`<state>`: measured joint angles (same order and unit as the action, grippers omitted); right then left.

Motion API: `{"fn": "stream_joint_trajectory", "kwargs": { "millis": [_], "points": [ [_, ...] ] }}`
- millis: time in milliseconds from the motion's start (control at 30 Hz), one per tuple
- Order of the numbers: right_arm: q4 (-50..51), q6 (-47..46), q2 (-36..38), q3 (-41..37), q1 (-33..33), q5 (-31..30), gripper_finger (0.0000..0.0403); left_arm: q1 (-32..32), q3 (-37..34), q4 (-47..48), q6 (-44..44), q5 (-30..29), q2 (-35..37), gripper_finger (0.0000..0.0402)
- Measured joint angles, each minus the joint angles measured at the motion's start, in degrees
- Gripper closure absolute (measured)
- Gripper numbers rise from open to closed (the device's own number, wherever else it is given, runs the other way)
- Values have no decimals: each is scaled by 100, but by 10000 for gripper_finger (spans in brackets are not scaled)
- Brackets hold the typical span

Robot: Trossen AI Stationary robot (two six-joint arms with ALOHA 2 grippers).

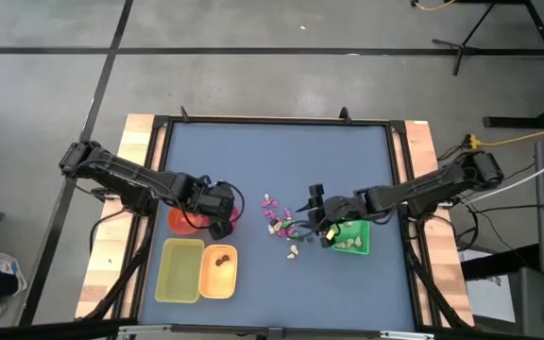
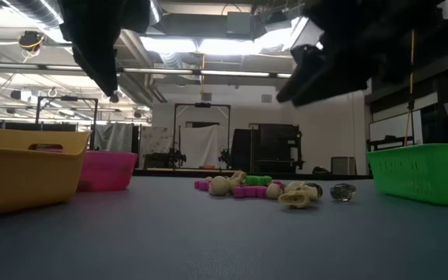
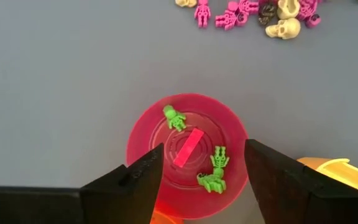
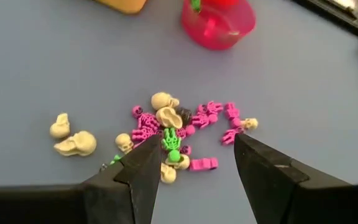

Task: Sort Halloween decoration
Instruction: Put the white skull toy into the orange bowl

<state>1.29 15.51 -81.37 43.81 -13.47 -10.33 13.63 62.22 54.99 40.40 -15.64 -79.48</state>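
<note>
The Halloween trinkets lie in a loose pile [image 1: 281, 227] at the table's middle: magenta skeletons, cream skulls [image 4: 73, 143] and a green skeleton [image 4: 171, 140]. My right gripper [image 4: 194, 168] hovers open above this pile, touching nothing; it also shows in the high view [image 1: 317, 219]. My left gripper [image 3: 201, 180] is open and empty above the pink bowl [image 3: 188, 155], which holds three green skeletons [image 3: 174, 118], [image 3: 215, 171]. In the high view my left gripper [image 1: 221, 223] is at the bowl's right rim.
A yellow tray [image 1: 179, 269] and an orange bowl [image 1: 218, 271] with dark brown pieces stand near the front left. A green tray [image 1: 352, 236] with cream pieces sits right of the pile. The blue table top [image 1: 281, 161] is bare toward the far edge.
</note>
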Motion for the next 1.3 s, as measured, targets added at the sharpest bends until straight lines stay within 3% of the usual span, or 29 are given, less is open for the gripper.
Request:
{"fn": "stream_joint_trajectory", "kwargs": {
  "millis": [233, 500, 667, 933, 1300],
  "points": [
    [-155, -8, -576, 0, 97, 121, 201, 0, 0, -124, -1, 0, 0, 194],
    [-151, -354, -1137, 0, 806, 1435, 201, 0, 0, -191, -2, -2, 0, 194],
    [-308, -346, -1459, 0, 1053, 1894, 201, 0, 0, -196, -2, -2, 0, 194],
    [-871, -323, -1892, 0, 1051, 2054, 201, 0, 0, -201, -2, -3, 0, 194],
    [-836, -282, -1909, 0, 1054, 1995, 201, 0, 0, -209, -2, -4, 0, 194]
  ]
}}
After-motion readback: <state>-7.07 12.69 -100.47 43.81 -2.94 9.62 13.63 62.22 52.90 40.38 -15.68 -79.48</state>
